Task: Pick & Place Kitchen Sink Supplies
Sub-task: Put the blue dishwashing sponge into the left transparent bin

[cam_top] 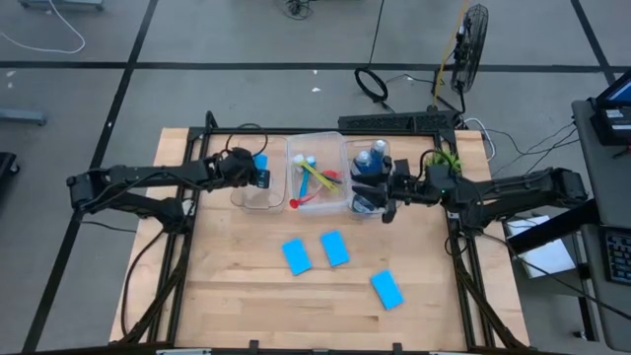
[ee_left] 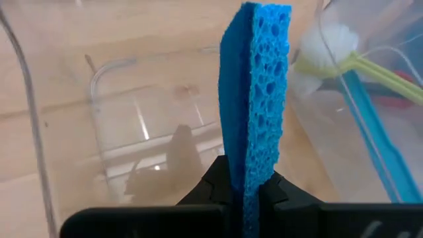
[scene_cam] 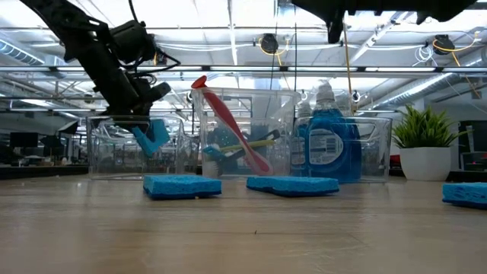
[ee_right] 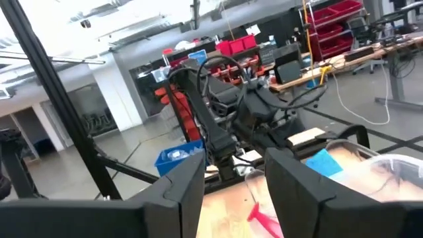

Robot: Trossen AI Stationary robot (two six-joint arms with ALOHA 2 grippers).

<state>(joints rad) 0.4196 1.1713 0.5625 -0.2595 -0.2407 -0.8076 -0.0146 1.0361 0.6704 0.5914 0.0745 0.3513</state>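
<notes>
My left gripper [cam_top: 259,175] is shut on a light-blue sponge [ee_left: 254,99] and hangs over the empty left clear bin [cam_top: 248,192]. Three more sponges lie flat on the table [cam_top: 296,256] [cam_top: 334,248] [cam_top: 386,289]. The middle bin [cam_top: 315,177] holds long-handled brushes; the red brush [scene_cam: 228,122] leans against its wall. Blue bottles [scene_cam: 327,141] stand in the right bin [cam_top: 367,173]. My right gripper [ee_right: 234,192] is open, raised high above the right bin [cam_top: 389,187], touching nothing. My left gripper pinches the sponge between its two fingers at one end [ee_left: 251,188], the pads on its two broad faces. The fingers come from above, slanting down. The sponge is lifted clear and hangs below the fingers [scene_cam: 152,135], tilted, its lower end inside the bin's walls.
A small potted plant [scene_cam: 426,144] stands at the table's far right. The three clear bins sit in a row along the far edge. Bare wood lies around the loose sponges toward the near edge [cam_top: 246,306].
</notes>
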